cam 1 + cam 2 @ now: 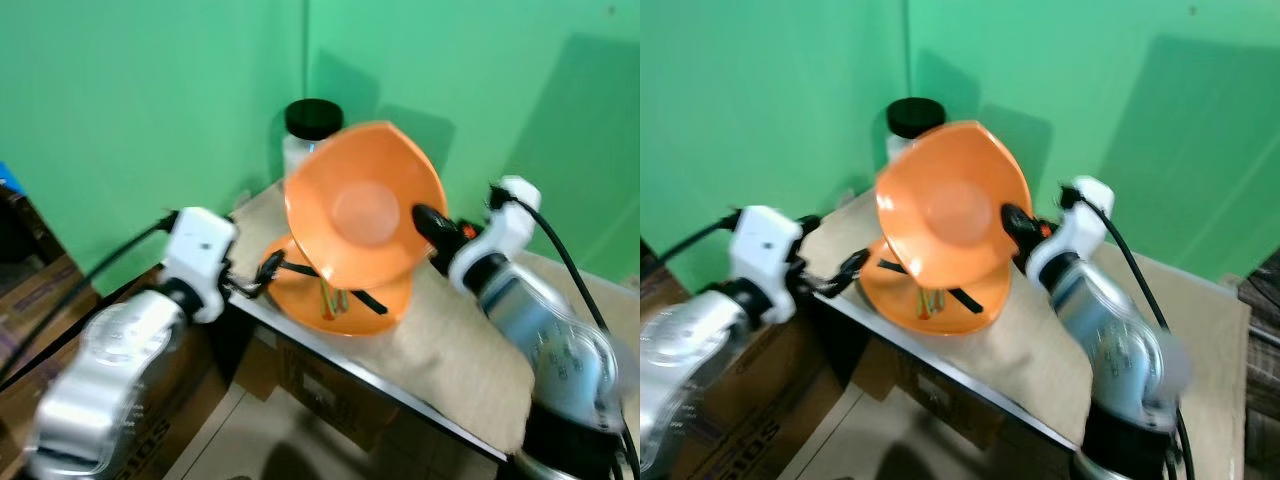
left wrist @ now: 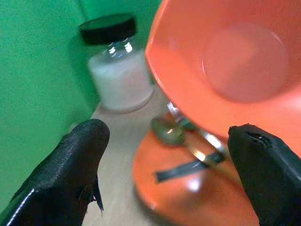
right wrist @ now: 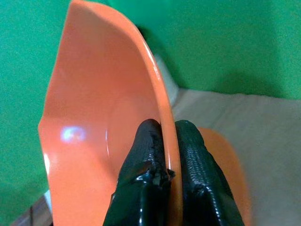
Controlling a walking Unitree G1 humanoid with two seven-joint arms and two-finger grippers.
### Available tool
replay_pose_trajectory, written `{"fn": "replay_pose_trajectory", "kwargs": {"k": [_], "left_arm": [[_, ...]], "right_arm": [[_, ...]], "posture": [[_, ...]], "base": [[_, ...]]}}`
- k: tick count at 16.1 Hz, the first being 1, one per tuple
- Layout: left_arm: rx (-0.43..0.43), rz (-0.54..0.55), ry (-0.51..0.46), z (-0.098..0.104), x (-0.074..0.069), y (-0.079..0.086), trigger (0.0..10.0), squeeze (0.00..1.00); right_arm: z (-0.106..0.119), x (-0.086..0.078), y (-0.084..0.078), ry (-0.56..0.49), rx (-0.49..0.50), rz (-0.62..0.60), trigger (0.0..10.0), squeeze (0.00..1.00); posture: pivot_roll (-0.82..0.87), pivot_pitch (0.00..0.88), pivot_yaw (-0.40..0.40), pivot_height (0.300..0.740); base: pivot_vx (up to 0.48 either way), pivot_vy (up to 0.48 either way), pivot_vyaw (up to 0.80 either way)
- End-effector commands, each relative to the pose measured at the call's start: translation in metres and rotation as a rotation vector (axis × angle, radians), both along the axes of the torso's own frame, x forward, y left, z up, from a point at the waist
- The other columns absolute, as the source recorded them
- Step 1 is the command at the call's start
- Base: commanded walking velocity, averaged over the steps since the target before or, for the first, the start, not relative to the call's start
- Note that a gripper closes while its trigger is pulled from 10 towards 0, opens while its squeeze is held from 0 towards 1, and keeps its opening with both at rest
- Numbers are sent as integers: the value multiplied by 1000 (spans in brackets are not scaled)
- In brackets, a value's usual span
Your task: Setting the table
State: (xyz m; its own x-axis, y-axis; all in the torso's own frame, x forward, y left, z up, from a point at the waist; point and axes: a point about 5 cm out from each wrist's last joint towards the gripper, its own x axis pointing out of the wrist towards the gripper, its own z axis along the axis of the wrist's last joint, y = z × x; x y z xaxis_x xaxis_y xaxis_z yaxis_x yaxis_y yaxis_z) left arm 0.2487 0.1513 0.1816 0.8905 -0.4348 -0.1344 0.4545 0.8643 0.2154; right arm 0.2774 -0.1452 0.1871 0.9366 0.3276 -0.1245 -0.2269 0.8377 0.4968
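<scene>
My right gripper (image 1: 424, 218) is shut on the rim of an orange bowl (image 1: 362, 205), held tilted on edge above the table; the pinch on the rim (image 3: 165, 141) is plain in the right wrist view. Under it lies an orange plate (image 1: 345, 298) with cutlery (image 1: 330, 295) on it, a spoon (image 2: 167, 132) among the pieces. My left gripper (image 1: 262, 272) is open at the plate's left edge, its fingers (image 2: 77, 160) spread wide with nothing between them.
A glass jar with a black lid (image 1: 308, 135) stands at the table's back corner by the green wall. The table (image 1: 470, 360) has a beige cloth and a metal front edge. Cardboard boxes (image 1: 40, 290) sit on the floor to the left.
</scene>
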Motion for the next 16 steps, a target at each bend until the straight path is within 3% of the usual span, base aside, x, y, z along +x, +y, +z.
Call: {"fn": "replay_pose_trajectory", "kwargs": {"k": [1,3,5,8,16], "left_arm": [[2,30,-31,3,3,-1,10000,0],[-49,112,-54,6,5,-2,10000,0],[-31,142,-67,6,5,-2,10000,0],[2,158,-94,4,4,-1,10000,0],[-64,214,-107,5,4,-3,10000,0]], "right_arm": [[18,-4,-1,-126,-14,-23,10000,0],[11,-11,-13,-179,-151,-145,10000,0],[5,-16,-19,-181,-148,-293,10000,0],[8,-23,-5,-271,-202,-252,10000,0],[5,-17,-2,-307,-247,-266,10000,0]], "posture": [[-66,0,-6,740],[-78,0,8,740],[-76,0,8,740],[-69,0,-4,740],[-61,0,-4,740]], "base": [[0,0,0],[0,0,-241],[0,0,0],[0,0,-267],[0,0,-800]]}}
